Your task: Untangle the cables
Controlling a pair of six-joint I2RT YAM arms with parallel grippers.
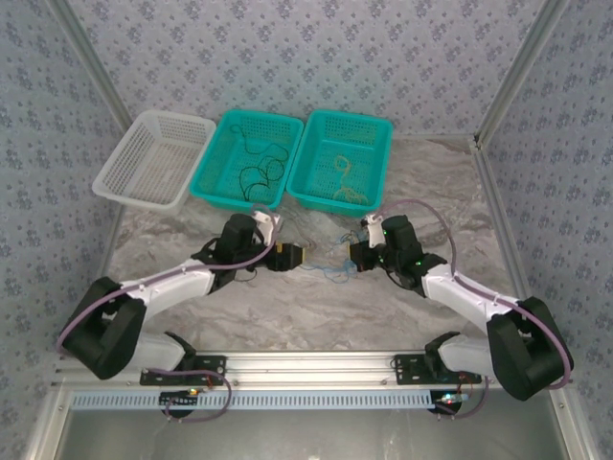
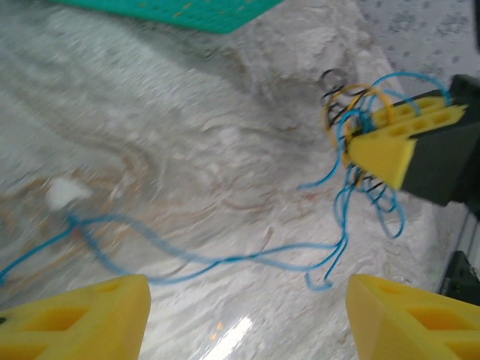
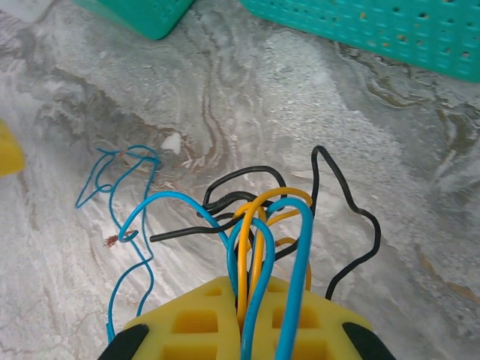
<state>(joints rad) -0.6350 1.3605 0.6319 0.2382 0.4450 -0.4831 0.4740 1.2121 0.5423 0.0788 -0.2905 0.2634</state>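
Note:
The cables (image 3: 259, 217) are a small tangle of blue, yellow and black cords. My right gripper (image 3: 255, 307) is shut on a bunch of them, with loops fanning out past its yellow fingers; it shows in the left wrist view too (image 2: 379, 142). A loose blue cable (image 2: 225, 259) trails from that bunch across the marble table, toward my left gripper (image 2: 247, 319). That gripper is open, low over the table, with nothing between its fingers (image 2: 82, 315). From above, the grippers face each other, left (image 1: 297, 256) and right (image 1: 353, 255), with the blue cable (image 1: 330, 270) between them.
Three baskets stand at the back: a white one (image 1: 124, 168), a teal one (image 1: 225, 187) holding a black cord (image 1: 259, 174), and another teal one (image 1: 375, 144) holding a yellow cord (image 1: 345, 182). Metal frame posts and patterned walls border the marble table (image 1: 316, 316).

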